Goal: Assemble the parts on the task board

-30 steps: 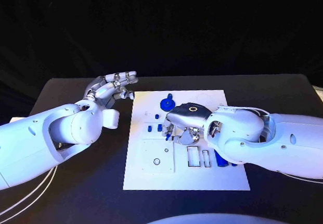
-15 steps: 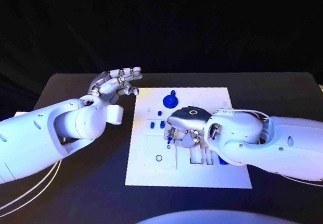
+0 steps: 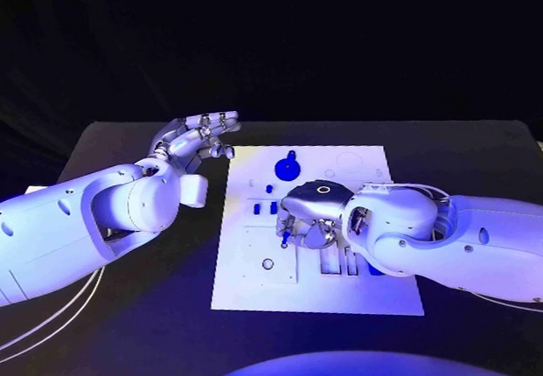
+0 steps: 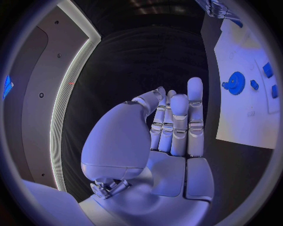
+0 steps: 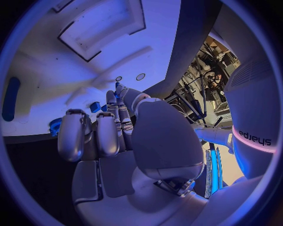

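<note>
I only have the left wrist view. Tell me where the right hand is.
Observer: The right hand is over the middle of the task board, fingers pointing down at it.
Operator: Report what it holds.
Observer: A small blue part shows at its fingertips; I cannot tell whether it is pinched.
Operator: Say where my left hand sits relative to the board.
Observer: The left hand is off the board, over the table by the board's far left corner, holding nothing.
</note>
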